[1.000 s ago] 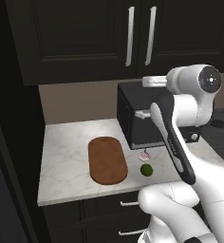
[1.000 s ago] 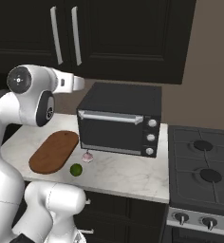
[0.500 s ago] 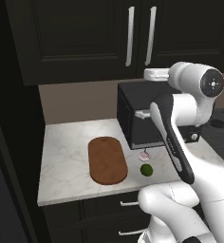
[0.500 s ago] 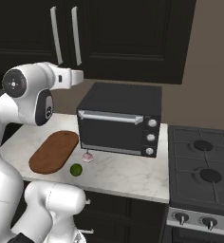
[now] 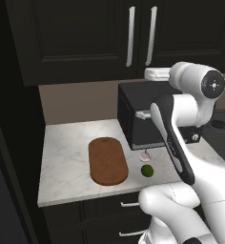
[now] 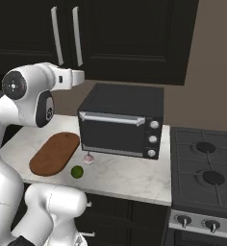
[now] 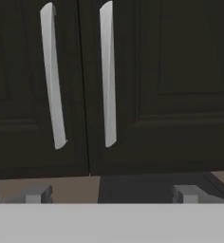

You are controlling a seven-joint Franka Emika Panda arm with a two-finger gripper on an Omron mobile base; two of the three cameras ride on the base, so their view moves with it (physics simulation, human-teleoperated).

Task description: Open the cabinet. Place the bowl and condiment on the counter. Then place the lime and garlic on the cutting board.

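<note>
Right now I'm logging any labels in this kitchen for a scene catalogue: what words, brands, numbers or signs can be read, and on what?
None can be read.
The cabinet doors and their silver handles are plain.
The toaster oven has three knobs with no legible marks.
The stove knobs are too small to show any marks.

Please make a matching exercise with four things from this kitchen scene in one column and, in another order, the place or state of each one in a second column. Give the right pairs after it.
Things:
1. cabinet
2. cutting board
3. lime
4. gripper

Places or states:
A. small green ball near the counter's front edge
B. doors shut
C. lies flat with nothing on it
D. open, facing two silver handles

Pairs: 1-B, 2-C, 3-A, 4-D
</note>
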